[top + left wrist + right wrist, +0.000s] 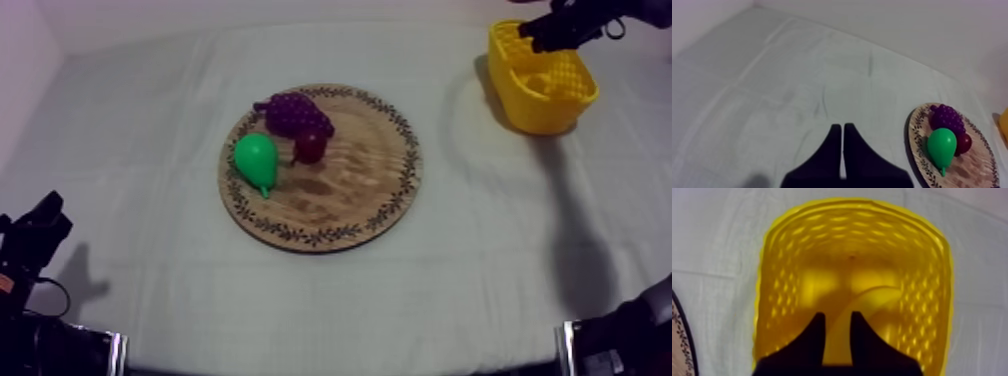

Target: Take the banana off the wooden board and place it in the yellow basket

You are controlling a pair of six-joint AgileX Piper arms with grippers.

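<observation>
Banana (847, 315) shows between the two black fingers of my right gripper (838, 315), its near end lying well below the gap from one finger to the other, so I read those jaws as partly open and empty. From there the fruit curves away over the floor of the yellow basket (857, 203), which lies straight below me with its woven walls all round. From above, my right gripper (548, 35) hangs over the back rim of the yellow basket (560, 110), at the far right of the grey-white cloth (150, 150)

My left gripper (843, 127) has its fingers lying together as a narrow wedge, closed on nothing, over bare cloth. In the top view the left gripper (45, 215) sits low at its own side, well apart from the wooden board (370, 190)

On the board a green pear (257, 160) lies at the left, a little apart from a small red fruit (310, 147), with a bunch of grapes (293, 110) just behind them both. My left wrist camera catches the same board (972, 170) off beside my fingers, with the pear (942, 145) in front, the small red fruit (963, 142) near it, and the grapes (946, 116) beyond
</observation>
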